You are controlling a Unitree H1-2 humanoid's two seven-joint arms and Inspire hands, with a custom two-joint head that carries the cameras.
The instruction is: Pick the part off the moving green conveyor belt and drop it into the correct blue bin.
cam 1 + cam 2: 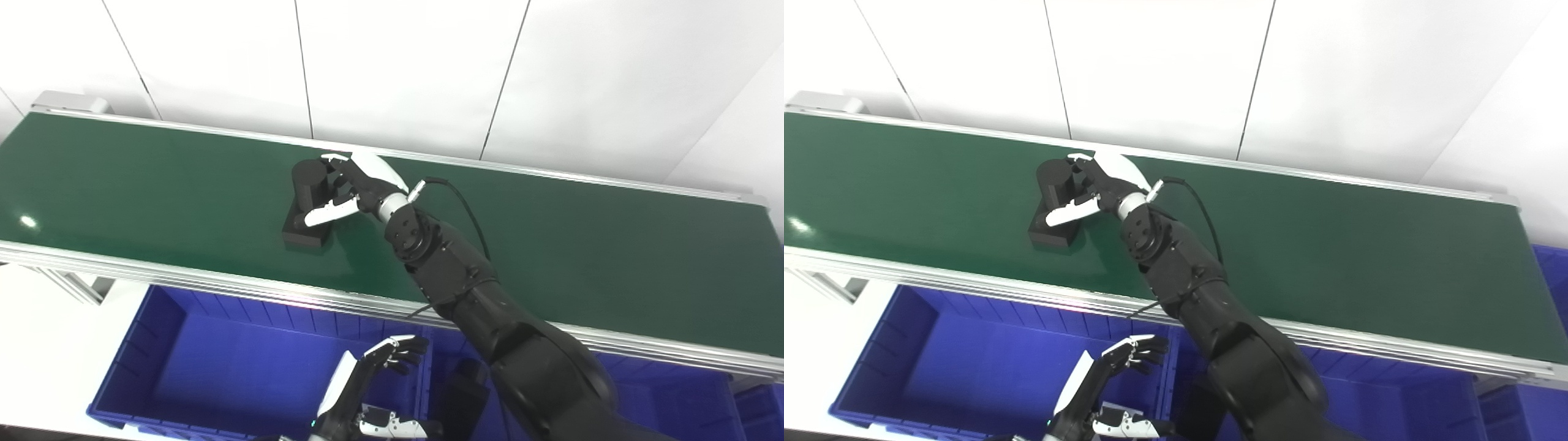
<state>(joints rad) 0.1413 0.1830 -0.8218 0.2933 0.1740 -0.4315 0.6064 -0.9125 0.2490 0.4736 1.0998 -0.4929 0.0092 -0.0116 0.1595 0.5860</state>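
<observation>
A black part [306,179], a cylinder on a block base, rests on the green conveyor belt [153,184] near its middle. My right hand [362,184] reaches over the belt from the right. Its fingers reach behind the cylinder and its thumb [331,212] lies across the front, but the hand is still open around the part. The part's base [1050,234] still touches the belt. My left hand [367,383] hovers low at the bottom, open with fingers spread, above the edge of a blue bin [233,367].
A second blue bin [661,398] sits to the right under the belt's aluminium front rail [184,278]. A dark shape [462,389] lies in it beside my right arm. A white panel wall stands behind the belt.
</observation>
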